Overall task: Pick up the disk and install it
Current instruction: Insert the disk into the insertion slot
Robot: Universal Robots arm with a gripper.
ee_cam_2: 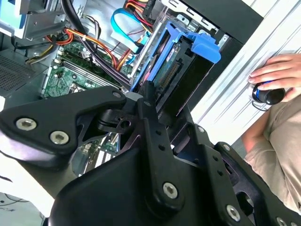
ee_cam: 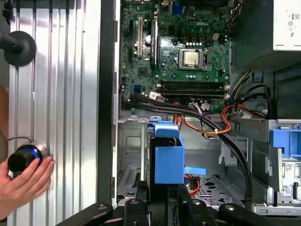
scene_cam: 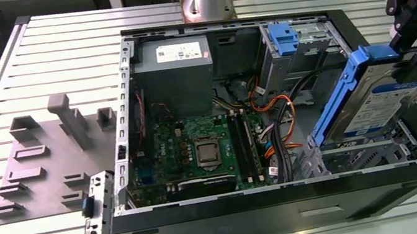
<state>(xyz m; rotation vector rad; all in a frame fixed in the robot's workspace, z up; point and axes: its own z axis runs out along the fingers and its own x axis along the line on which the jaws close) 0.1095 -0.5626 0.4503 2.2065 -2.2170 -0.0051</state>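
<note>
Noting, from the exterior view's left: a grey fixture plate lies on the slatted table near its left edge, well apart from the work. The open computer case sits mid-table, with the motherboard on its floor. Orange and black cables are draped between the board and the drive bay at the case's near right corner. The disk hangs tilted above that bay, lower end over the case interior, upper end by the right rim, not yet seated. The gripper is closed on the blue carrier at the disk's upper end. Risks, as judged:

1. Tilt: lowered at this angle, the carrier rail may catch the bay wall and jam.
2. The cables lie just beside the bay mouth and could be pinched or dragged.
3. The hold is at one end only, so a snag could pivot the disk in the grip.

In the first wrist view a person's hand rests on the table beside the case wall, near the arm's working zone.
</note>
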